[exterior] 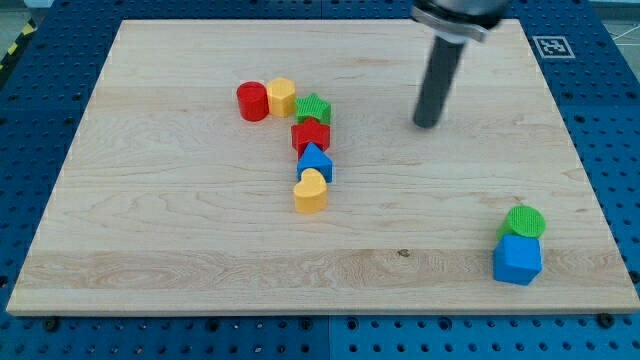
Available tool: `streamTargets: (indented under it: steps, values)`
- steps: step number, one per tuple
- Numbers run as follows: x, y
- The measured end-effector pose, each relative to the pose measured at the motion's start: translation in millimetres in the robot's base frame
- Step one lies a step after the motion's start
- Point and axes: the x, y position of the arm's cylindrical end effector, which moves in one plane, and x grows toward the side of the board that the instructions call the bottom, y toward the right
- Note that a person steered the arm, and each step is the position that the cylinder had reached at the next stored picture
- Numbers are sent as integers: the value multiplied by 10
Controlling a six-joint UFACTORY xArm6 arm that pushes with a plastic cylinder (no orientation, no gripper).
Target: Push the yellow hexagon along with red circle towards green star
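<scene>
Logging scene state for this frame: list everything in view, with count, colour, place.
red circle: 1, red, upper left of centre, touching the yellow hexagon
yellow hexagon: 1, yellow, just right of the red circle
green star: 1, green, right of the yellow hexagon, top of a column of blocks
red block: 1, red, directly below the green star; shape unclear
blue block: 1, blue, below the red block, pointed top
yellow heart: 1, yellow, bottom of that column
green circle: 1, green, lower right
blue block: 1, blue, lower right, touching the green circle from below
board: 1, light wood, on a blue perforated table
marker tag: 1, black and white, board's top right corner
my tip: 1, dark rod, right of the green star, touching no block
</scene>
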Motion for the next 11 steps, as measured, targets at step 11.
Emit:
streamTargets:
  steps: [11]
  values:
    - [32, -810]
